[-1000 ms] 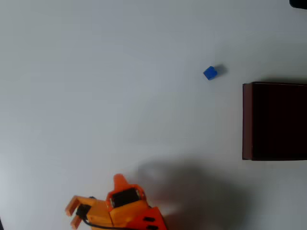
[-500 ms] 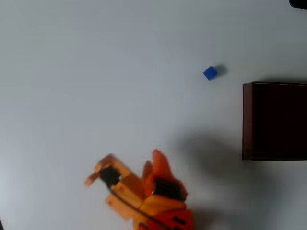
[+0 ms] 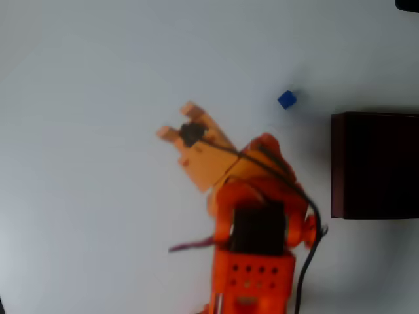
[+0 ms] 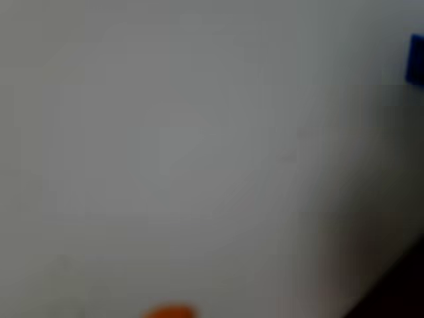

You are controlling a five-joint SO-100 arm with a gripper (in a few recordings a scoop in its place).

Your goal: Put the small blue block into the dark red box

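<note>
Pale tabletop [image 3: 98, 78] — small blue block [image 3: 286, 99] corner-up, no long axis — pincer [image 3: 175, 121] apart, empty.

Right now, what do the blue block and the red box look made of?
Small blue block: evenly bright blue, matte, no glare; probably plastic or painted wood, too small to tell.
Dark red box: thin maroon walls, near-black inside, dull finish; looks like card or thin plastic, unclear which.
</note>
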